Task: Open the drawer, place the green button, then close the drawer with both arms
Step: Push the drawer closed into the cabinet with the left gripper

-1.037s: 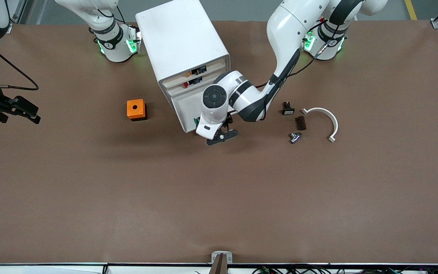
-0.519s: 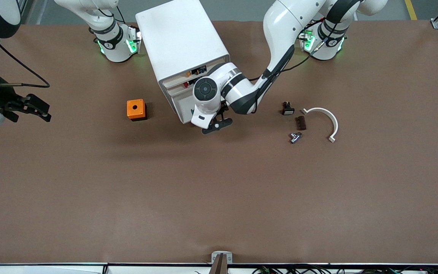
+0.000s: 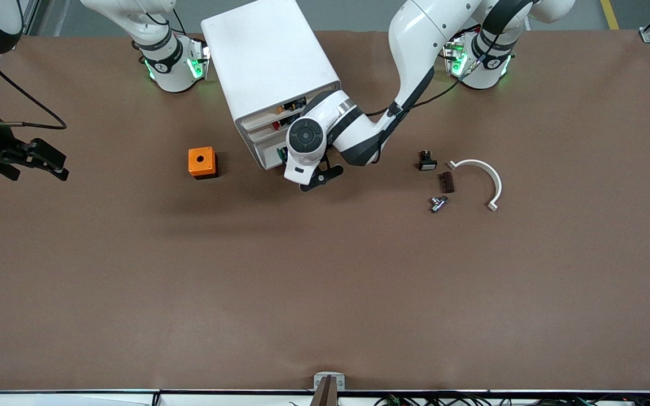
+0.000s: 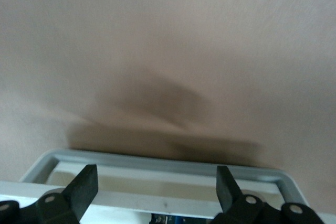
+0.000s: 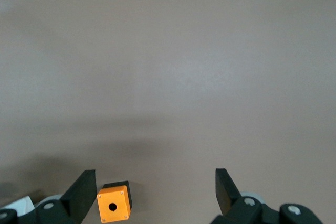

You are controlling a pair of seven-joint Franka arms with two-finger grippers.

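Left gripper, fingers apart, stands at the bottom drawer front, green button inside; we advise a square, steady push home, while right gripper waits apart over the table's end.

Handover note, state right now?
Left gripper: open, holding nothing, at the front edge of the bottom drawer of the white cabinet.
Right gripper: open, holding nothing, waiting over the table at the right arm's end.
Button: in the bottom drawer, green cap just showing.
Done: drawer opened, button placed inside.
Left: the drawer is not fully shut; push it flush, then pull the left arm clear.
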